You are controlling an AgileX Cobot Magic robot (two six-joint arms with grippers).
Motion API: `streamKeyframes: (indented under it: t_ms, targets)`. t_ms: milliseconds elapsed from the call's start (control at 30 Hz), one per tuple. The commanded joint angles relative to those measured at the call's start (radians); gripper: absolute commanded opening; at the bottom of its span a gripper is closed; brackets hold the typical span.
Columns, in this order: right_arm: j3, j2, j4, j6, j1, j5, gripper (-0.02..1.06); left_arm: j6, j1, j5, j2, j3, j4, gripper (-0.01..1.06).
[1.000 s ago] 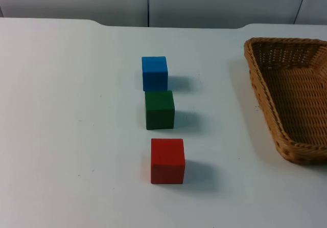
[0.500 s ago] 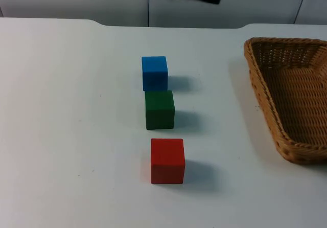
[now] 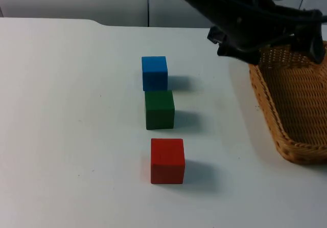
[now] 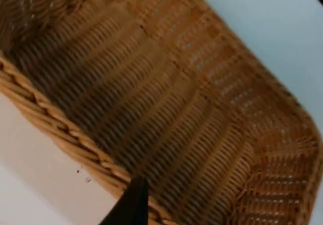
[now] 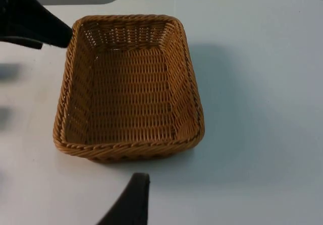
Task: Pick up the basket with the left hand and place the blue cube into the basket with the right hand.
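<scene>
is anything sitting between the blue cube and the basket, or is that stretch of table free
No object lies on the table between the blue cube and the basket. The green cube and red cube sit in front of the blue one, off that line. The left arm reaches over the gap toward the basket's rim.

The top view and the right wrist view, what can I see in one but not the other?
The top view alone has the blue cube, the green cube and the red cube in a row on the white table. The right wrist view alone has the whole wicker basket, all four walls and nothing inside. Both share the basket and a black arm reaching over beside its rim.
</scene>
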Motion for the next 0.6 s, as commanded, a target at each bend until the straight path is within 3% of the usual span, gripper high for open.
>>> streamKeyframes:
  t_ms: [0,333,567]
  targets:
    - [0.005,-0.004,-0.001,0.002,-0.008,-0.009,1.04,-0.069,-0.007,0.007,0.03,-0.031,0.05,1.04]
    - [0.005,-0.004,-0.001,0.002,-0.008,-0.009,1.04,-0.217,-0.007,-0.003,0.131,-0.106,0.108,1.04]
    - [0.005,-0.004,-0.001,0.002,-0.008,-0.009,1.04,-0.239,-0.007,-0.004,0.198,-0.169,0.112,1.04]
